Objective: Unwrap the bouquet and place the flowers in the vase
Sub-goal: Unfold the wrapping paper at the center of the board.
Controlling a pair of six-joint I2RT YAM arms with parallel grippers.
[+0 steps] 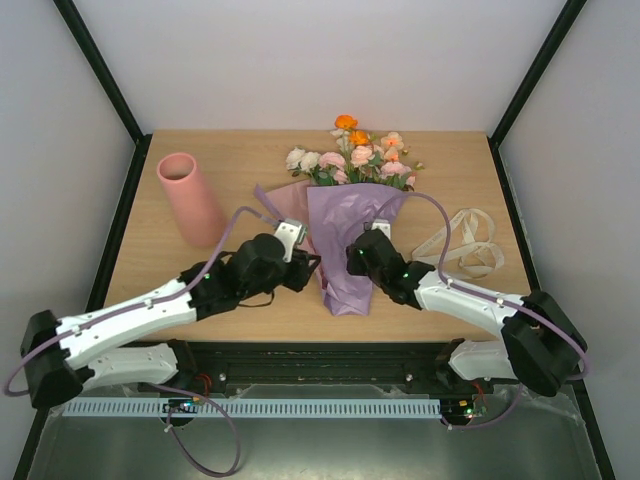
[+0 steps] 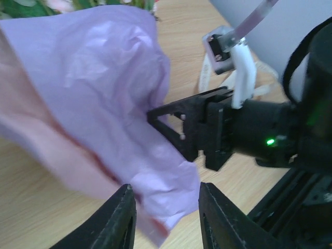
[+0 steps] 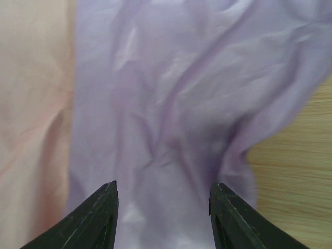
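Observation:
The bouquet (image 1: 350,240) lies in the middle of the table, its lilac wrapping paper (image 3: 171,104) in a cone around the stems, a pale pink sheet (image 3: 31,104) beside it. The flowers (image 1: 352,155) stick out at its far end. The salmon-pink vase (image 1: 188,198) stands at the back left. My left gripper (image 1: 310,268) sits at the cone's lower left edge. In the left wrist view it (image 2: 166,188) is open, with the paper's bottom corner (image 2: 171,181) lying between its fingers. My right gripper (image 1: 353,253) is over the wrap from the right, and the right wrist view shows it (image 3: 163,184) open with paper under it.
A cream ribbon (image 1: 465,243) lies loose on the wood to the right of the bouquet. The table's near edge (image 1: 330,345) runs just below both grippers. Black frame posts stand at the back corners.

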